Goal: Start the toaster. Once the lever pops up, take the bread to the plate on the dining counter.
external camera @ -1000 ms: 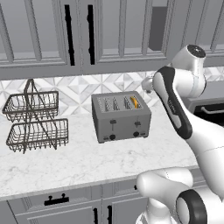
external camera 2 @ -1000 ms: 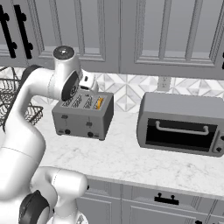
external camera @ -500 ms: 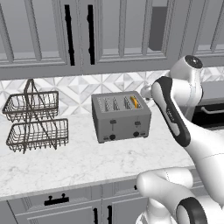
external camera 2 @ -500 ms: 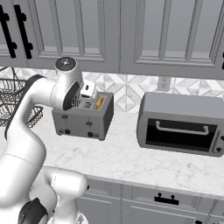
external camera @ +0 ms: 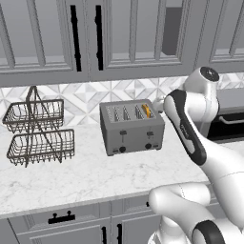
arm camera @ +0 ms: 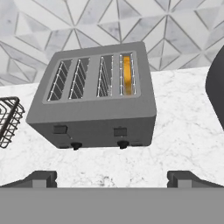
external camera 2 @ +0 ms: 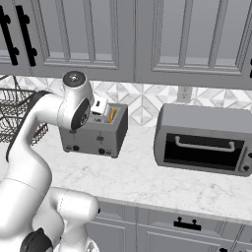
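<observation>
The toaster [external camera: 132, 127] is seen on the marble worktop [external camera: 86, 174], in front of the tiled wall. The bread [arm camera: 126, 74] is placed in the rightmost slot, sunk low between the wires. The gripper [arm camera: 112, 178] is held above and in front of the toaster, with the fingers [arm camera: 41, 178] spread wide and nothing between them. A wire basket rack [external camera: 38, 128] is located to the left, a toaster oven [external camera 2: 204, 140] to the right.

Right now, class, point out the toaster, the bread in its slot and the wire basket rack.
toaster [arm camera: 94, 120]: hand view, its grey front wall.
bread [arm camera: 126, 75]: hand view, the golden edge in the rightmost slot.
wire basket rack [external camera: 40, 145]: left base view, the lower basket.
</observation>
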Motion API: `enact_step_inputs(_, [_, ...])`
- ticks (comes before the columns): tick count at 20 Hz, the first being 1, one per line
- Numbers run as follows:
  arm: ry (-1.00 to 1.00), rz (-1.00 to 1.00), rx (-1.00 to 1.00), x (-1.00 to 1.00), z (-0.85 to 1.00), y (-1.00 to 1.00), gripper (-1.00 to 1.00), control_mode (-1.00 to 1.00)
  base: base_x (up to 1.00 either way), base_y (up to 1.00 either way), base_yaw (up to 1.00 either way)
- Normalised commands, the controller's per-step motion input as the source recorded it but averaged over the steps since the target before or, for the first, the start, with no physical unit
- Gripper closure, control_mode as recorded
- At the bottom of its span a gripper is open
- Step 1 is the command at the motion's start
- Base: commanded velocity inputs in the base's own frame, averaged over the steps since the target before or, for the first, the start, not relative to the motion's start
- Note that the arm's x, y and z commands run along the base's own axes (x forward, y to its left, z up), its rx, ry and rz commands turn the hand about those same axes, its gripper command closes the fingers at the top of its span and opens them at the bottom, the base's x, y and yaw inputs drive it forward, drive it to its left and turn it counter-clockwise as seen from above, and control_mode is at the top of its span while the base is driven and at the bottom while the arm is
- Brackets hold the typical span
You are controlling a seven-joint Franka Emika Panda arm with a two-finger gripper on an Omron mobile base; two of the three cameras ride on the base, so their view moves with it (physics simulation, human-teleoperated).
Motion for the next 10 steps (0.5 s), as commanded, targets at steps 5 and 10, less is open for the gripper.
enact_step_inputs(5, [0.0,0.0,0.0,0.0,0.0,0.0,-1.0,-1.0,0.0,0.0,0.0])
enact_step_inputs(10, [0.0,0.0,0.0,0.01,0.0,0.0,-1.0,-1.0,0.0,0.0,0.0])
